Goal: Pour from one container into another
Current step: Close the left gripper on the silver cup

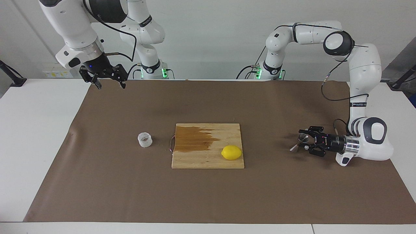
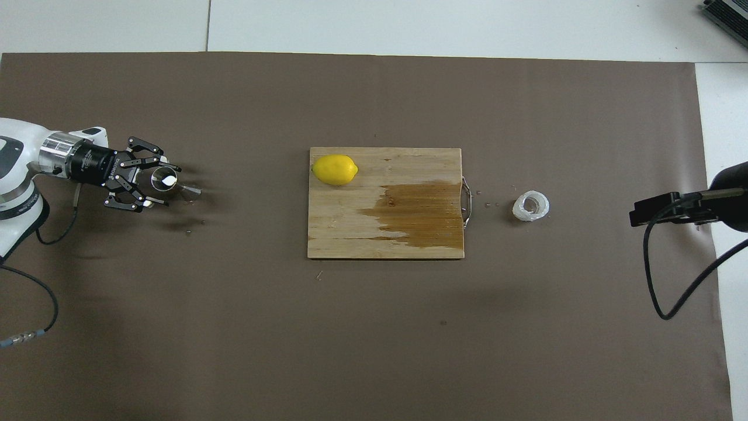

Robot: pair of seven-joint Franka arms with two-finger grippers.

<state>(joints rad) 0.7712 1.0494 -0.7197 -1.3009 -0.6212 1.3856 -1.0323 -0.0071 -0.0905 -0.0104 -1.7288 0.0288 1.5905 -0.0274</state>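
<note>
Right gripper [image 1: 109, 85] waits raised with fingers spread, over the right arm's end of the brown mat. Landmark: wooden cutting board [image 1: 208, 156] [image 2: 350, 228]. Toward the right arm's end of it stands the translucent white ribbed plastic cup [image 1: 145, 139] [image 2: 530, 206]. Toward the left arm's end, the left gripper [image 1: 305, 142] [image 2: 159, 186] has its fingers either side of the shiny silver hourglass jigger [image 1: 301, 141] [image 2: 172, 183]; can't tell if it grips. A yellow lemon [image 1: 231, 152] [image 2: 335, 169] lies on the board.

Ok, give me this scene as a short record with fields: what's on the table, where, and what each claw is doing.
jigger: silver, at the left arm's end of the table
left claw: low, around the jigger, fingers partly closed
plastic cup: upright, beside the board's handle, toward the right arm's end
right claw: open, raised over its end of the table, waiting
cutting board: mid-table, dark wet patch
lemon: on the board
</note>
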